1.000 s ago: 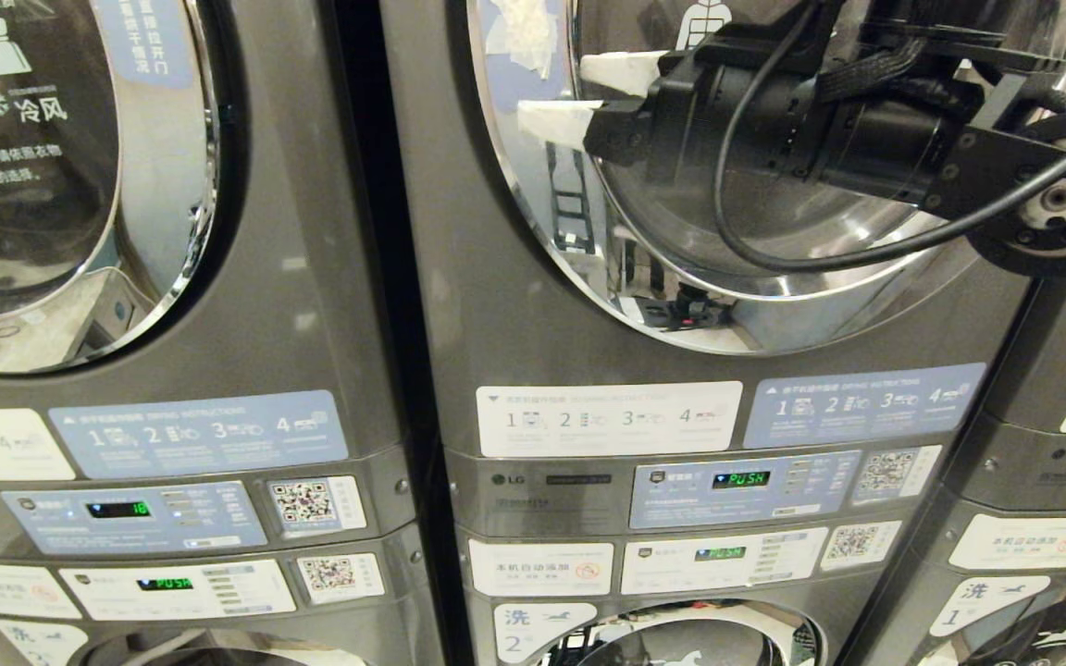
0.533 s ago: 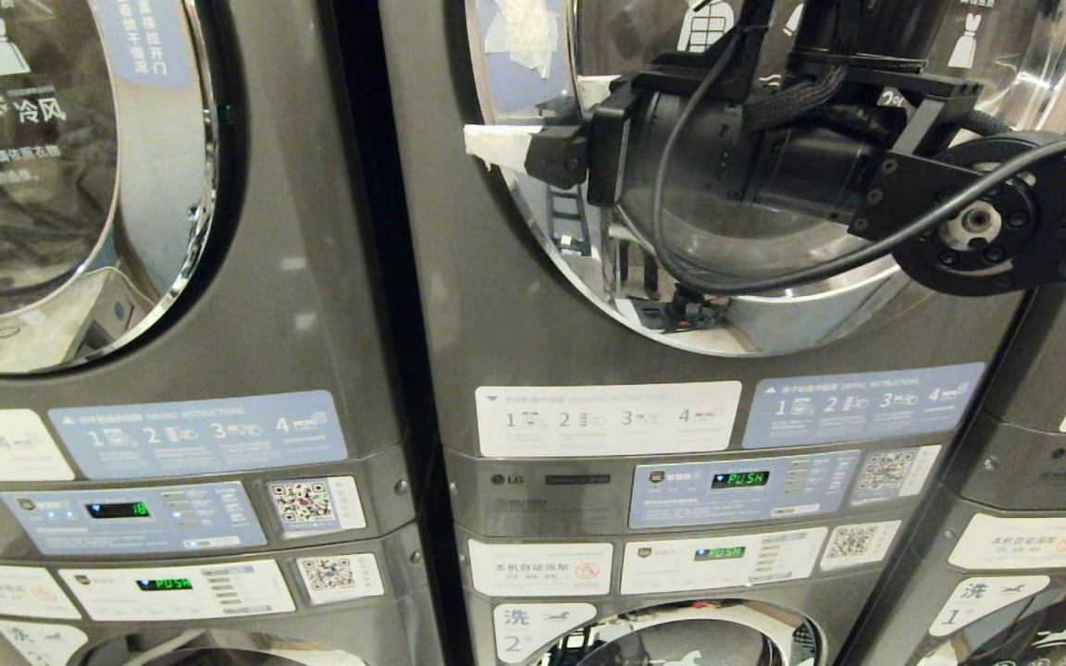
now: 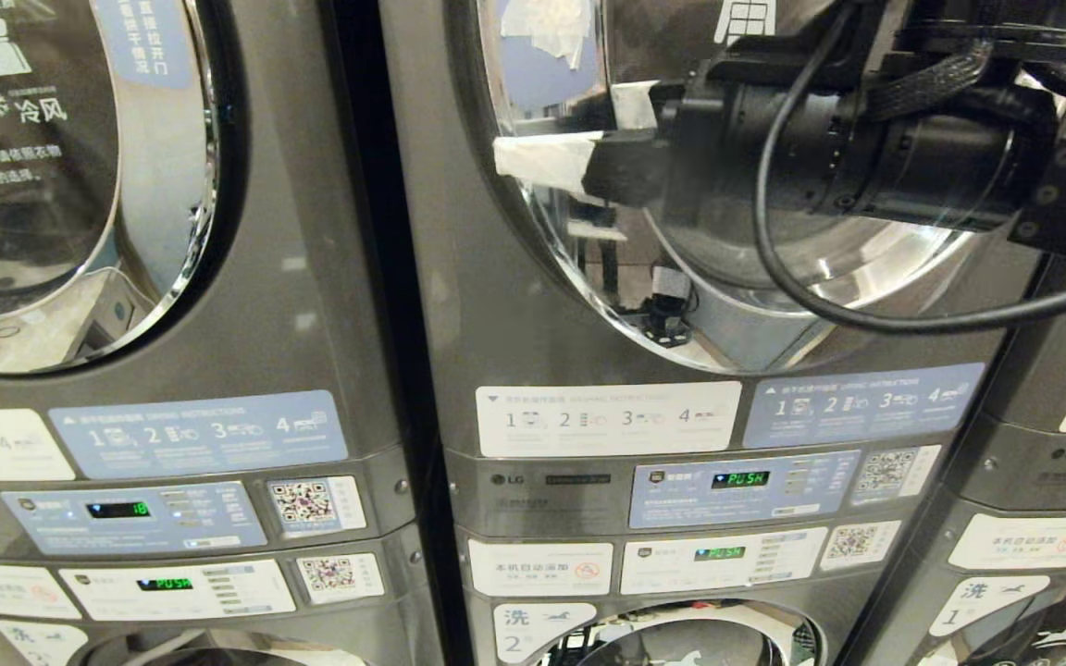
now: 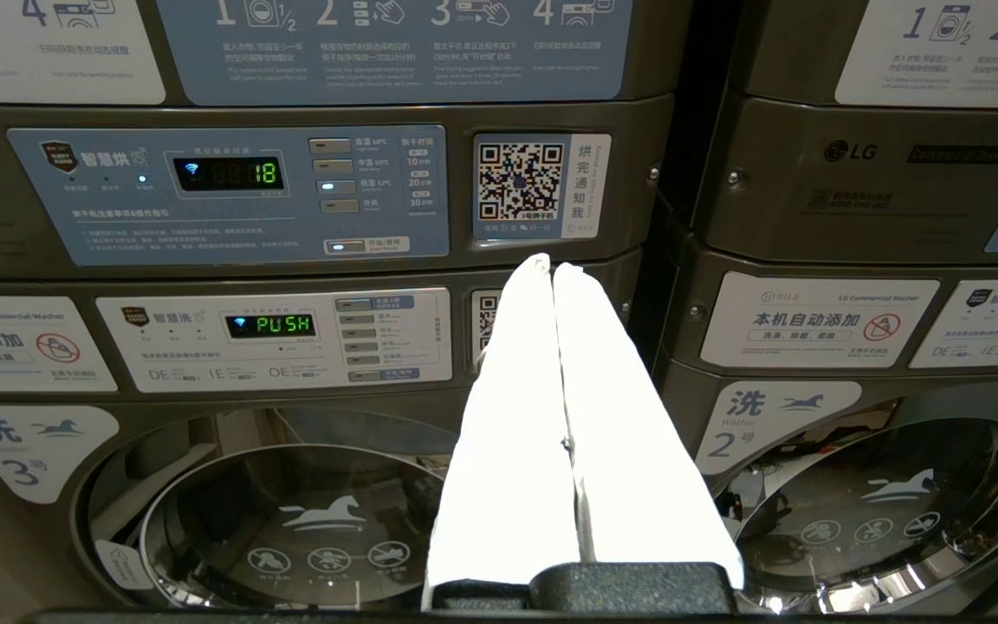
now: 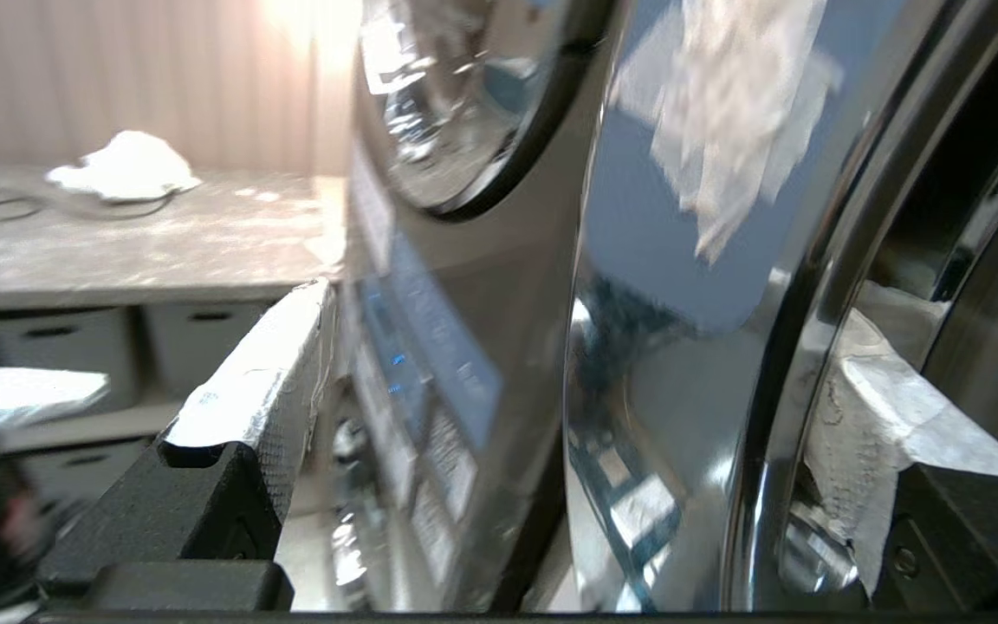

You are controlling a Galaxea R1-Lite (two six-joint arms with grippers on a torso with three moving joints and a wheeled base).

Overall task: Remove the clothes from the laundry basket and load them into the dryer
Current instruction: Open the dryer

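Note:
The dryer (image 3: pixel 514 314) is the middle grey machine, and its chrome-rimmed round door (image 3: pixel 774 277) fills the top of the head view. My right gripper (image 3: pixel 561 129) is open in front of the door's left side. In the right wrist view its white-taped fingers (image 5: pixel 265 373) stand wide apart, with the door's chrome rim (image 5: pixel 776 364) between them. My left gripper (image 4: pixel 551 264) is shut and empty; it hangs low, pointing at the control panels. The clothes and the laundry basket are out of view.
A like grey dryer (image 3: pixel 80 185) stands to the left and a third stack (image 3: pixel 1051 444) to the right. Washers with horse emblems (image 4: pixel 308 516) sit below. The right arm's black cable (image 3: pixel 774 259) loops across the door. A counter (image 5: pixel 161 243) with a white cloth lies beyond the machines.
My right gripper swung left to the door's rim, then drew back a little to the right and came nearer the camera. The door's rim and reflections have shifted, as if it has swung out slightly.

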